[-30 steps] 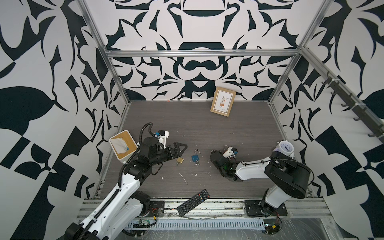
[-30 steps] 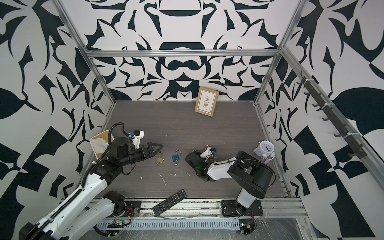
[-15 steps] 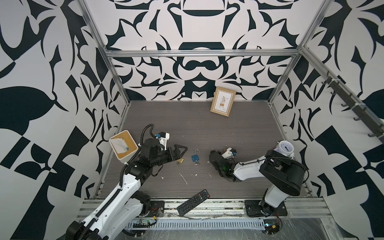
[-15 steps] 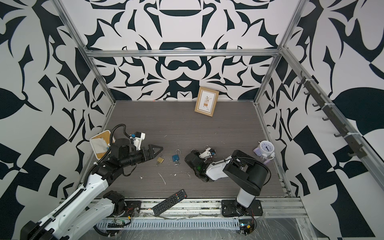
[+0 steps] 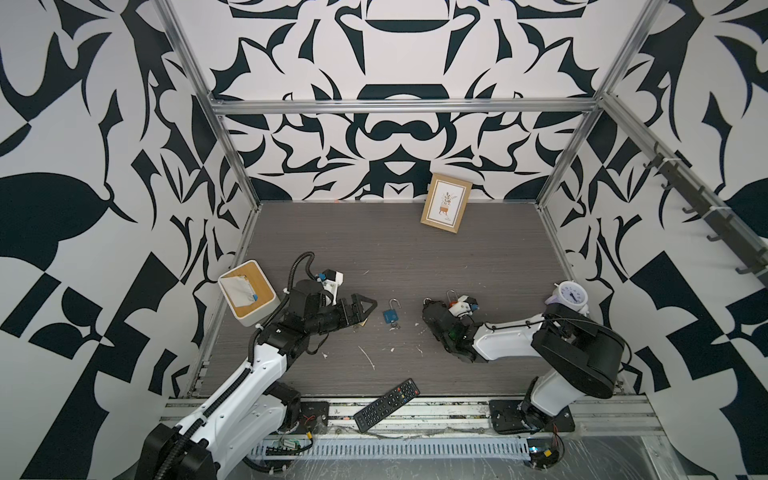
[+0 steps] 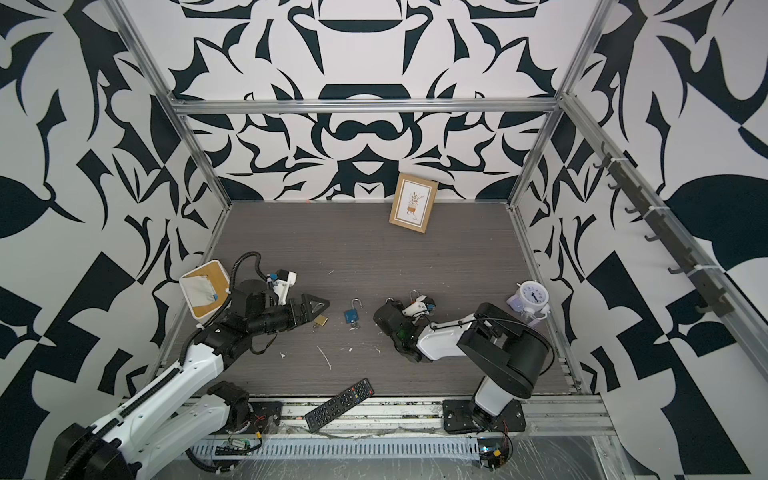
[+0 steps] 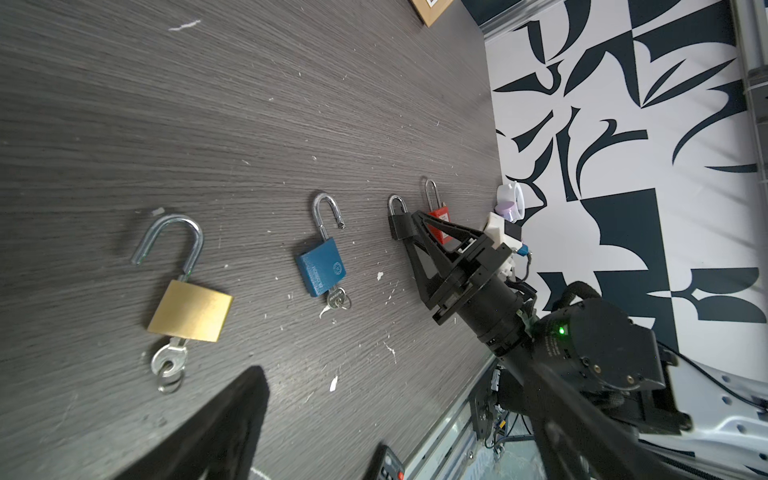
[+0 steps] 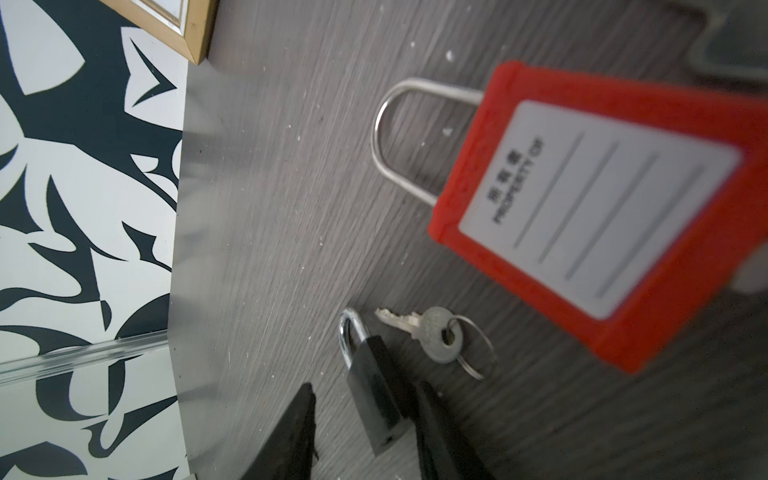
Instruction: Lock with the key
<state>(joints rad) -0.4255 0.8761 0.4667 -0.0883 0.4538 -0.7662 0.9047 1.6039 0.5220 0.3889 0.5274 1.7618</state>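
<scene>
Right of centre in both top views, your right claw stands partly open around the small black padlock, which sits nearer one finger and clear of the other, so it is not clamped. A silver key on a ring lies loose just beside the lock on the grey wood-grain bench, near the red plastic padlock. Your left claw gapes wide and empty by the brass padlock. That padlock's shackle is open, as is that of the blue padlock at lower centre.

We see a gold padlock, a blue padlock, a black padlock and a red padlock with a white label, all with silver shackles. The counter is grey wood-grain; the walls carry a black-and-white pattern.
</scene>
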